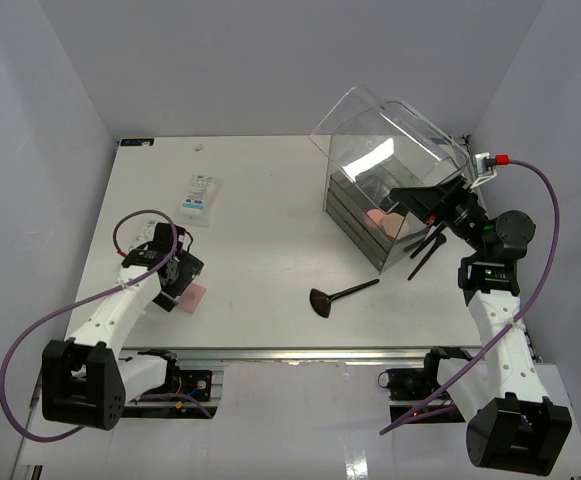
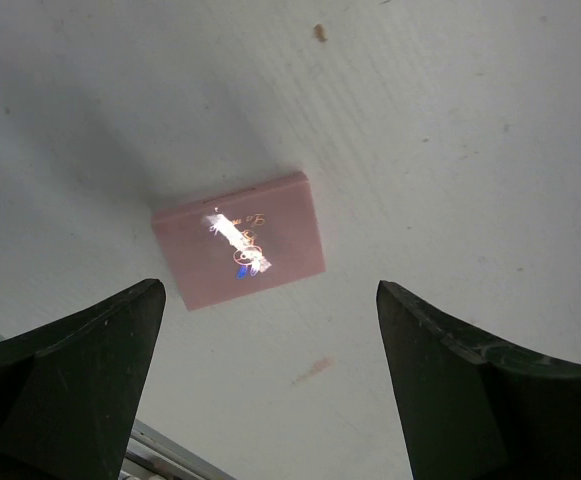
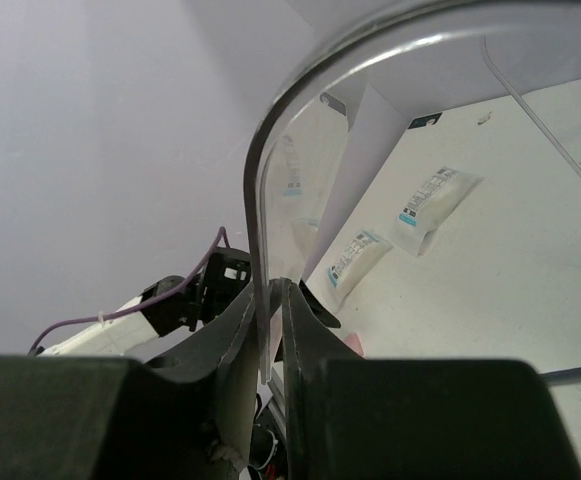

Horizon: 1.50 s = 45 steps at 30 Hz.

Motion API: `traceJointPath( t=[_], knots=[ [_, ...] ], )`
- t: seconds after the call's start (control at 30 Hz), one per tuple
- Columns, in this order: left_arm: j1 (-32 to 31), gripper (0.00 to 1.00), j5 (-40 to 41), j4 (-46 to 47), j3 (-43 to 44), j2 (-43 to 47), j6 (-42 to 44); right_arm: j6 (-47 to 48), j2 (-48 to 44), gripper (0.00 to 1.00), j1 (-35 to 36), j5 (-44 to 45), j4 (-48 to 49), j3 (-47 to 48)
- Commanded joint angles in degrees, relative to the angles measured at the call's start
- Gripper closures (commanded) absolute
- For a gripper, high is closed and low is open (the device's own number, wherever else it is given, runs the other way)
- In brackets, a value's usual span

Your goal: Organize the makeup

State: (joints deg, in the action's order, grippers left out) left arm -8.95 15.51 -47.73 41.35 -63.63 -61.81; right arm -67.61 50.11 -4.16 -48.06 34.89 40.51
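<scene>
Two grippers: my left gripper (image 2: 268, 295) hangs, fingers wide apart, over the pink compact (image 2: 238, 252) lying flat on the table (image 2: 450, 120); my right gripper (image 3: 270, 305) is clamped on the rim of the clear lid (image 3: 255, 180). The fan brush (image 1: 322, 302) lies on the table near the box (image 1: 355, 215).

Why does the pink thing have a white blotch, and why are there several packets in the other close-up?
Left wrist view: glare off the shiny print on the pink case hides part of the lettering. Right wrist view: the curved clear lid probably mirrors the white packet, so it shows more than once. Top view: even light, soft shadows only.
</scene>
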Motion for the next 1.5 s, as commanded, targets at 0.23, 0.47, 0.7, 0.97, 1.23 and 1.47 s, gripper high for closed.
traceJointPath(
  t=[0.23, 0.47, 0.7, 0.97, 1.23, 1.47],
  knots=[
    [0.25, 0.02, 1.89, -4.78, 0.14, -3.19, -12.55, -0.88, -1.77, 0.83, -0.12, -2.04, 6.68, 0.08],
    [0.25, 0.02, 0.31, -2.43, -0.30, -6.67, -11.78, -0.92, -2.21, 0.83, -0.43, -2.04, 6.65, -0.17],
    [0.28, 0.02, -0.25, -0.45, 0.37, -9.62, -10.23, -0.86, -2.21, 0.83, -0.67, -2.04, 6.59, -0.28],
    [0.25, 0.02, -1.01, 1.42, 0.81, -11.64, -9.00, -0.68, -2.35, 0.83, -0.88, -2.12, 6.50, -0.43],
    [0.25, 0.02, -0.92, 2.20, 0.49, -14.12, -8.69, -0.77, -2.47, 0.83, -1.02, -2.12, 6.50, -0.51],
    [0.25, 0.15, -0.73, 3.63, -0.58, -13.76, -7.52, -0.85, -2.65, 0.83, -1.20, -2.30, 6.50, -0.69]
  ],
)
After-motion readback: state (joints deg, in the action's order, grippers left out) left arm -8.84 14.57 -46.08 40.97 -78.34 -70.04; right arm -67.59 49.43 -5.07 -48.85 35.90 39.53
